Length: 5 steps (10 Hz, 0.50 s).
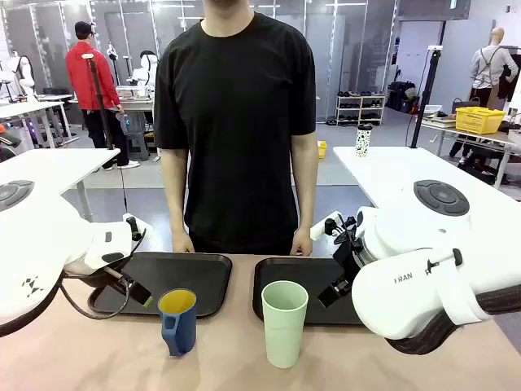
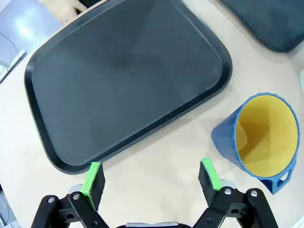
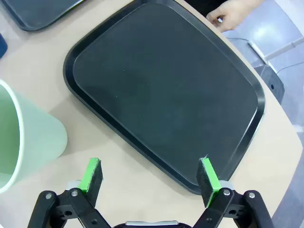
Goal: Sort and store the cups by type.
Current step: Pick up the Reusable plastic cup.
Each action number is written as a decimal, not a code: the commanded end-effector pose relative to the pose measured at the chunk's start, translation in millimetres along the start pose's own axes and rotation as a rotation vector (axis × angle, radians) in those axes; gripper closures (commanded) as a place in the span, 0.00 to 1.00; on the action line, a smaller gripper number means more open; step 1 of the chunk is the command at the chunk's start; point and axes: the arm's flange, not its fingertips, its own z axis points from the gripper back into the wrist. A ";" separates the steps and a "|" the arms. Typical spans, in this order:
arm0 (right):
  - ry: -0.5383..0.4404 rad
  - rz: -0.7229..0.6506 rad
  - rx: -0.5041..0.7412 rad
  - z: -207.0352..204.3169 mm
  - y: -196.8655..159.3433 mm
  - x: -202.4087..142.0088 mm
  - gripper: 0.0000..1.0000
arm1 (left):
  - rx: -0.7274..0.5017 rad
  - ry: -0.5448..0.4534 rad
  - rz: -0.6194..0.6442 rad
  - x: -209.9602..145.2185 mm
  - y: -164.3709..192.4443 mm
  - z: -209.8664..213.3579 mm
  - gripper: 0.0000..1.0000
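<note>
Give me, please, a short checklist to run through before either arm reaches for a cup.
1. Left jaws open, holding nothing: ok.
2. Right jaws open, holding nothing: ok.
3. Blue mug upright on the table, on the near side of the left tray: ok.
4. Mint tumbler upright, on the near side of the right tray: ok.
5. Both trays free to take a cup: ok.
6. Person's hands clear of the trays: cannot tell; they rest by the far rims.

left tray and right tray: matt black plastic. blue mug smooth with a soft sheen, mint tumbler matt plastic, table smooth matt beige. my pads look like dull green rubber.
</note>
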 end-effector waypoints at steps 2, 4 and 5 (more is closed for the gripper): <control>0.000 0.000 0.000 0.0 0.0 0.0 0.00 | 0.000 0.000 -0.001 0.2 -0.6 0.0 0.00; 0.000 0.000 0.000 0.0 0.0 0.0 0.00 | 0.000 0.000 -0.001 0.2 -0.6 0.0 0.00; 0.000 0.000 0.000 0.0 0.0 0.0 0.00 | 0.000 0.000 -0.001 0.2 -0.6 0.0 0.00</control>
